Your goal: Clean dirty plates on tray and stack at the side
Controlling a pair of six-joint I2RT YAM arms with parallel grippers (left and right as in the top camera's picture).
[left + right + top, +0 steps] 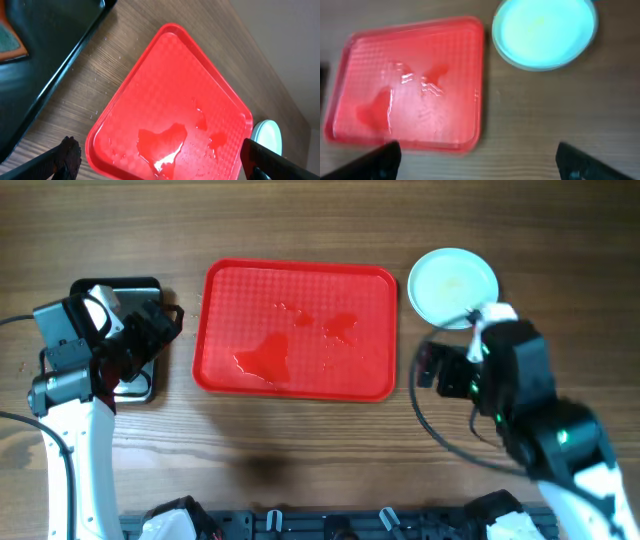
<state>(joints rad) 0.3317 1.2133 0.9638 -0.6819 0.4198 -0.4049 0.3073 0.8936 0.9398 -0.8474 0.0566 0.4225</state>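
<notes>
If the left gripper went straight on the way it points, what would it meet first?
Most likely the tray. The left gripper is open and aimed at the tray's wet surface, with nothing showing in between. How far off it is cannot be judged from these views.

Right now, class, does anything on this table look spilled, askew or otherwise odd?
Yes. Liquid is pooled on the red tray: one large puddle in its left half and smaller ones toward the middle. Fine droplets speckle the wood between the tray and the black pan. Nothing else looks askew.
</notes>
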